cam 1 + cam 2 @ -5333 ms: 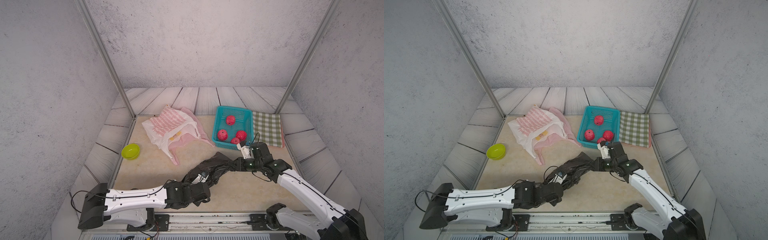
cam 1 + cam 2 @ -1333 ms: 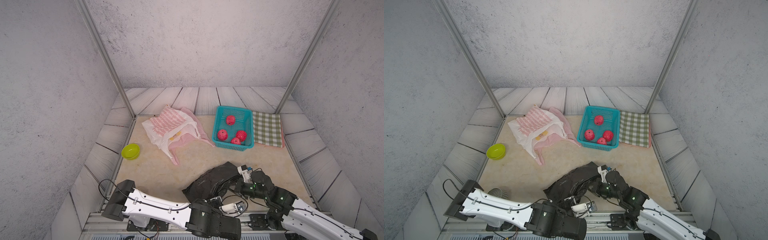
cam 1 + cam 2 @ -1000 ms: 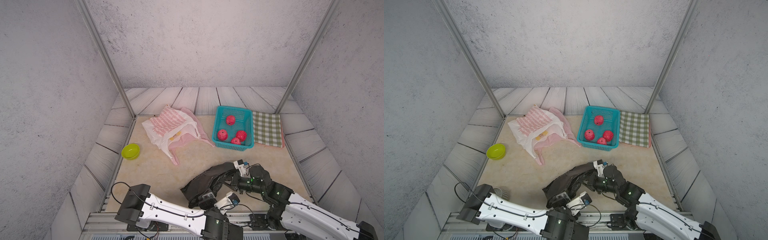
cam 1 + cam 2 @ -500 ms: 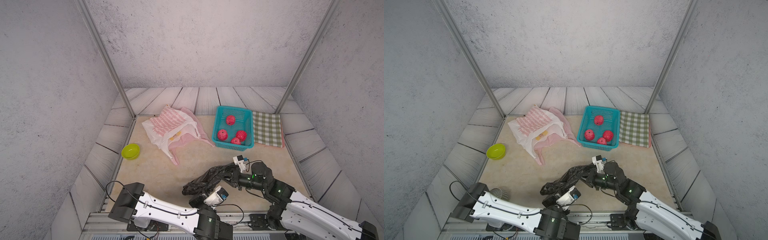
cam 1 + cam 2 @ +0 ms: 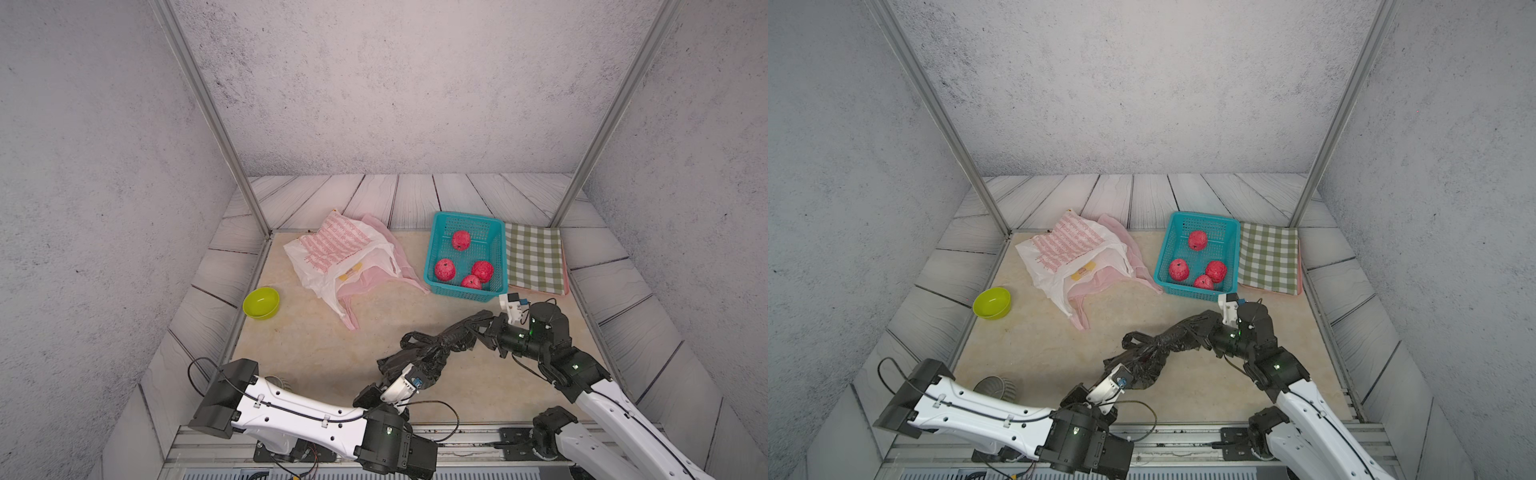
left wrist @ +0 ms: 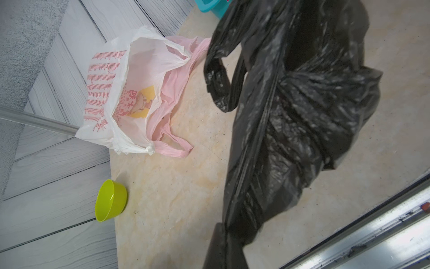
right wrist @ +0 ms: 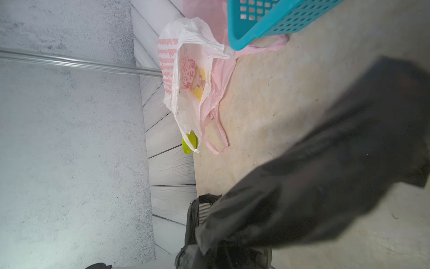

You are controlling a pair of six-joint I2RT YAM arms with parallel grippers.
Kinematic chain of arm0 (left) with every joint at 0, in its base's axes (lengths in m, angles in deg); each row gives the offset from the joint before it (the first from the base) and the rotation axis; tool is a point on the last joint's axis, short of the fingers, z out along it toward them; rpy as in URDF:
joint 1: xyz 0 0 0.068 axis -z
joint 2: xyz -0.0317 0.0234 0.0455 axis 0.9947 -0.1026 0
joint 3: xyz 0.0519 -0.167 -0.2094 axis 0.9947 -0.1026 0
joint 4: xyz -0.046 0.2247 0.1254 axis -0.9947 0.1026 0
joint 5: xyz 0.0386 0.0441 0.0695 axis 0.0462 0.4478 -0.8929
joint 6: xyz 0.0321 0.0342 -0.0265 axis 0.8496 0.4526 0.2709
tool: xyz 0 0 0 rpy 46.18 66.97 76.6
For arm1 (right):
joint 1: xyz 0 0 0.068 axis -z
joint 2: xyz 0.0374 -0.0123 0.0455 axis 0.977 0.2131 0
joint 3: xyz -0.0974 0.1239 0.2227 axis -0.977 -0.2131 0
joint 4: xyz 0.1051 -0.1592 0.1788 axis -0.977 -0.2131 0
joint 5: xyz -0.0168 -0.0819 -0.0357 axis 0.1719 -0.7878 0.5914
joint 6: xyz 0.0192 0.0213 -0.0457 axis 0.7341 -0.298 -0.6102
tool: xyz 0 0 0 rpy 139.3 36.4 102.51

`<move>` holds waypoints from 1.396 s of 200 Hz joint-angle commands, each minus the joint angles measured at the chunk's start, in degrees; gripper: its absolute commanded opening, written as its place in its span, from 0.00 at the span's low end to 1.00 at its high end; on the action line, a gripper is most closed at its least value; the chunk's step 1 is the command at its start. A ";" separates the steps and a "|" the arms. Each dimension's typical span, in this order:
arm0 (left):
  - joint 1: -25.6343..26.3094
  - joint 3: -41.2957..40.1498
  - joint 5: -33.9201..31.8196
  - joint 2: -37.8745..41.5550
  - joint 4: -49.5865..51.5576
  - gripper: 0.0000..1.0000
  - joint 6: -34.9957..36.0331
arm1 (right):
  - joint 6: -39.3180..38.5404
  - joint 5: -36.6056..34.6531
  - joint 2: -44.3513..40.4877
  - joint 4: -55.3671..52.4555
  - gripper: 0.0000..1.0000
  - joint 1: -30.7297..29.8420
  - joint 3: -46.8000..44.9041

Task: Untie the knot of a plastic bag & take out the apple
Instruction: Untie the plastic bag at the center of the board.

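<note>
A pale stone-look mat on a grey plank table

The table (image 5: 415, 199) is grey boards round a beige mat (image 5: 311, 345). Toward the back, left of middle, a white bag (image 5: 336, 249) with red print lies crumpled on top of a pink bag (image 5: 370, 282), whose handle trails toward the front. Just right of them sits a teal basket (image 5: 430, 249), and a green checked cloth (image 5: 534, 257) lies flat against its right side. A lime bowl (image 5: 261, 302) stands upright at the mat's left edge. Near the front left corner is a small grey ribbed thing (image 5: 994, 386), half hidden. A black bag (image 5: 432, 345) stretches above the front middle; I cannot tell whether it touches the mat.
</note>
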 commanded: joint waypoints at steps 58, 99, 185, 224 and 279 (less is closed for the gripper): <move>1.66 -3.56 3.74 5.71 11.53 0.00 -13.76 | -9.39 5.88 2.25 -7.31 0.00 24.16 2.38; 1.66 -3.38 3.01 10.45 18.77 0.00 -20.79 | -9.45 0.48 1.38 -10.71 0.09 31.12 2.67; 0.43 1.86 -1.47 18.21 -6.61 0.69 15.28 | -11.04 12.16 -1.89 -6.87 0.58 31.54 3.27; -10.71 5.76 14.83 19.64 -22.24 0.73 37.67 | -11.75 11.54 -7.91 -12.64 0.63 27.34 4.64; -24.25 13.50 34.49 5.82 -25.33 0.77 54.09 | -14.64 8.99 -10.46 -19.33 0.64 19.33 3.28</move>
